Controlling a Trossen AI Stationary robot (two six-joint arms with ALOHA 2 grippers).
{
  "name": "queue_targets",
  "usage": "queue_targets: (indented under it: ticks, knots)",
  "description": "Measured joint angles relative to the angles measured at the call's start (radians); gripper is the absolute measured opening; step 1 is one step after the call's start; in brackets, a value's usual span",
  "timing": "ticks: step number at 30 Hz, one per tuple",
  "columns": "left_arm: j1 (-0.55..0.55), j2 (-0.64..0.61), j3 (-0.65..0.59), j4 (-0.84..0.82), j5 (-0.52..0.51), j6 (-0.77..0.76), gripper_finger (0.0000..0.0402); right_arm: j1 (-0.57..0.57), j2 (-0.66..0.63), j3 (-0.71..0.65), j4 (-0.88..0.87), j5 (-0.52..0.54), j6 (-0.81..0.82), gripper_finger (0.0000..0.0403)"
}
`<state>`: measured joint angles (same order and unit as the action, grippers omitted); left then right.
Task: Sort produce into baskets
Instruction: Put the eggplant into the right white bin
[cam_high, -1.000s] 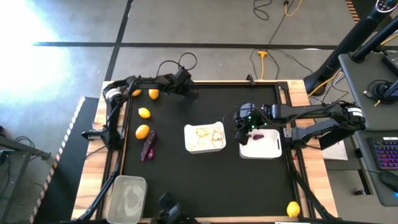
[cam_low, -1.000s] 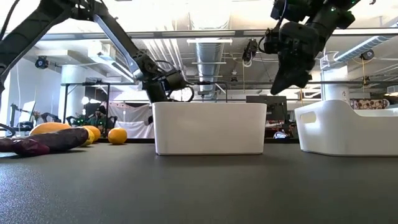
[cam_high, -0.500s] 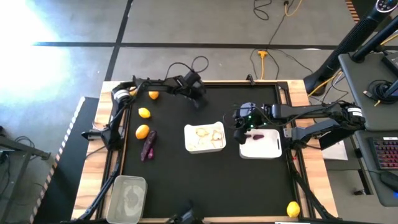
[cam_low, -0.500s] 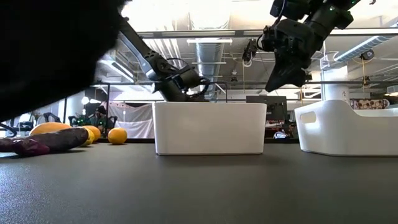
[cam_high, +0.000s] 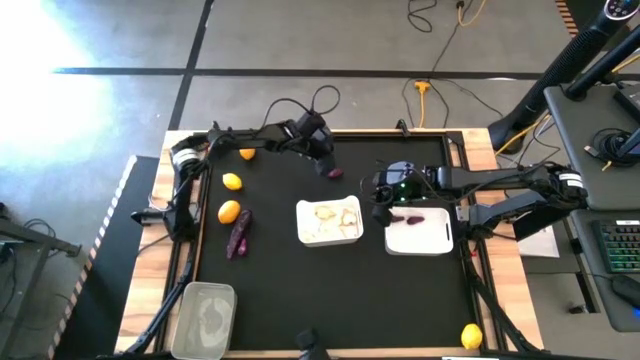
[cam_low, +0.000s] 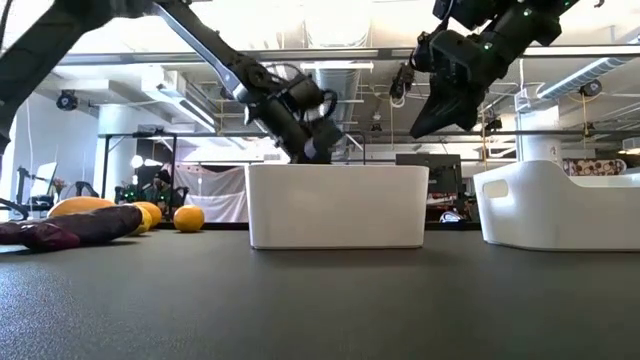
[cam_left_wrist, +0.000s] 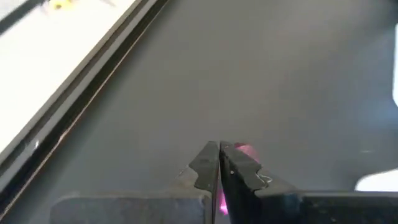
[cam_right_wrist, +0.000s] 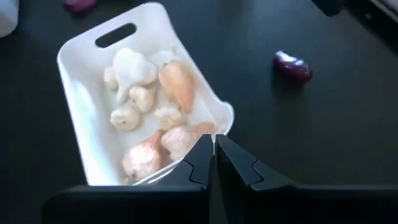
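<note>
While garlic bulbs (cam_right_wrist: 146, 106) fill the middle white tray (cam_high: 329, 221), both arms hang empty: the right gripper (cam_high: 380, 199) clenched between the trays, the left gripper (cam_high: 326, 166) clenched beside a small purple piece (cam_high: 335, 173), seemingly next to grasp.

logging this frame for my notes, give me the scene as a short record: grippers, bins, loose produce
left gripper: shut, far side of the mat, beside a small purple piece
right gripper: shut, between the two white trays
middle white tray: pale garlic-like bulbs
right white tray: two purple pieces
clear tub: near left corner
loose: lemons and a purple vegetable at left
</note>
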<state>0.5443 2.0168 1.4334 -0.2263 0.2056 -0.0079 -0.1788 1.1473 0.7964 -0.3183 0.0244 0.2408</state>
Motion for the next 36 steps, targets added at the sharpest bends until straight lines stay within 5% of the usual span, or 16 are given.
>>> queue_targets:
  ticks: [10,24,36]
  knots:
    - [-0.035,-0.234,-0.278,0.224,0.044,0.029,0.0000,-0.046,0.029,0.000,0.082,0.003,-0.146,0.0013]
    - [-0.116,-0.651,-0.810,0.448,0.039,0.020,0.0000,-0.111,0.286,0.063,0.362,0.036,-0.420,0.0013]
    - [-0.240,-0.915,-0.947,0.444,-0.047,-0.048,0.0000,-0.272,0.637,0.583,-0.128,-0.068,-0.619,0.0072]
